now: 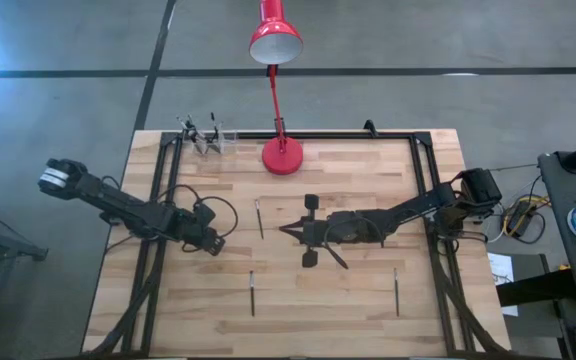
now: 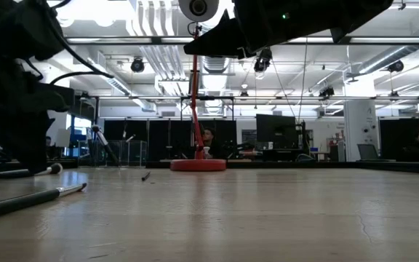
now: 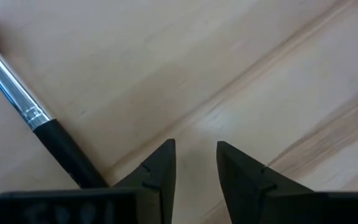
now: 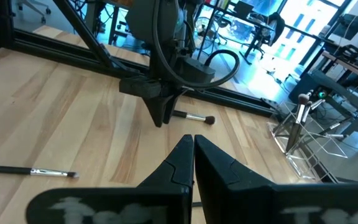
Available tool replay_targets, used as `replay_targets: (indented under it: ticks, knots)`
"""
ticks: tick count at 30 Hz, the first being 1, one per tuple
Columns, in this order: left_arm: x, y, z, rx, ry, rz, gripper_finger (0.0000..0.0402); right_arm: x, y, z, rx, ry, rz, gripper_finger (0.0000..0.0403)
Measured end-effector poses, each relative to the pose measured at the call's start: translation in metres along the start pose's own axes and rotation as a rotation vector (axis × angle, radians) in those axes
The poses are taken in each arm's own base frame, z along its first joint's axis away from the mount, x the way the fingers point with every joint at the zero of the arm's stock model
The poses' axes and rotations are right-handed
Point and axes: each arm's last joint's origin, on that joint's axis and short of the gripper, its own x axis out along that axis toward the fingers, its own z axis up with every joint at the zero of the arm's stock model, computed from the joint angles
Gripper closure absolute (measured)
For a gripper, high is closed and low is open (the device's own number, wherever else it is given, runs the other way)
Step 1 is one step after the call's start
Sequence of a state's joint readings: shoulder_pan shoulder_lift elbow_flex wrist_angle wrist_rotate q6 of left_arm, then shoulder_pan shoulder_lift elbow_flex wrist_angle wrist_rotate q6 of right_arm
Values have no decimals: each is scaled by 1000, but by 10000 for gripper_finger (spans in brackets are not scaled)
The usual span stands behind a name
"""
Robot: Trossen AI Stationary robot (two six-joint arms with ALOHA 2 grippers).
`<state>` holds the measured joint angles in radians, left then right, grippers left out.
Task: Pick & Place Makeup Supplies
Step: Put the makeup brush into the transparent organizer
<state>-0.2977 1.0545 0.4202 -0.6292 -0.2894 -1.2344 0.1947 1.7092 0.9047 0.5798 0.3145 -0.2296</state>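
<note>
Overhead, the table (image 1: 298, 300) is pale wood planks inside a black frame, standing on a grey floor crossed by dark lines. A red desk lamp (image 1: 281, 155) stands at the far edge, its shade hanging out past the table. Beside it at the far left corner, a clear holder (image 1: 211, 138) carries a few upright brushes. Loose makeup supplies lie apart on the wood: one brush (image 1: 259, 217) near the middle, one brush (image 1: 252, 292) toward the near edge, another (image 1: 396, 291) near-right. Left gripper (image 1: 211, 243) sits low over the left half, fingers parted a little with bare wood between them, holding nothing; a silver-ferruled brush (image 3: 27, 109) lies just beside it. Right gripper (image 1: 286, 231) hangs above the table's centre, fingers pressed together, empty. At table level the room behind is a lab with ceiling lights, dark monitors, and seated people far off.
</note>
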Motion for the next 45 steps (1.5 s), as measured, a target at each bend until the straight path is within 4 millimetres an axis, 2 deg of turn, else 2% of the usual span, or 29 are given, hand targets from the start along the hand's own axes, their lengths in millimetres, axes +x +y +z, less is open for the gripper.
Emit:
replay_targets:
  ticks: [20, 26, 30, 38, 45]
  knots:
    - [1, 2, -1, -29, 32, 39, 293, 0, 0, 0, 9, 0, -1, 394]
    - [-25, 10, 12, 9, -20, 289, 293, 0, 0, 0, 13, 0, -1, 394]
    - [-34, 12, 27, -21, -92, 336, 293, 0, 0, 0, 13, 0, -1, 394]
    - [-17, 31, 44, -78, -61, 381, 293, 0, 0, 0, 12, 2, -1, 394]
    - [5, 43, 40, -107, -22, 323, 293, 0, 0, 0, 12, 3, -1, 394]
